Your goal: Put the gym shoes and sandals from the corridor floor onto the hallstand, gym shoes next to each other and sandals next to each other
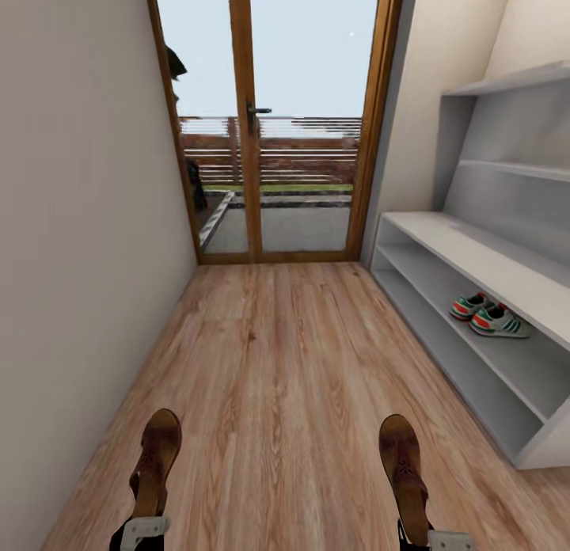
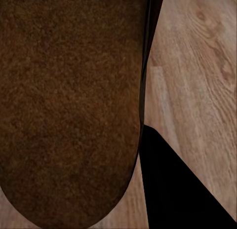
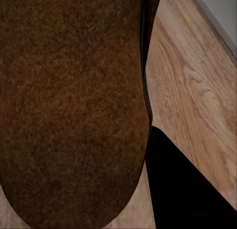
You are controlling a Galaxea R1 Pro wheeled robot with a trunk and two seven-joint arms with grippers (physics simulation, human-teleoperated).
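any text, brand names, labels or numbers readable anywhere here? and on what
None: no readable text, label or number in any view.
gym shoes: side stripes only, no legible brand.
left sandal and right sandal: plain brown, no marking readable.
hallstand: blank grey surfaces.
glass door: no sign or sticker.

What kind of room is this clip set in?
Most likely a home entrance corridor: a narrow wood-plank floor runs to a glazed wooden door with a yard beyond, and a grey shoe rack along one wall holds a pair of sneakers.
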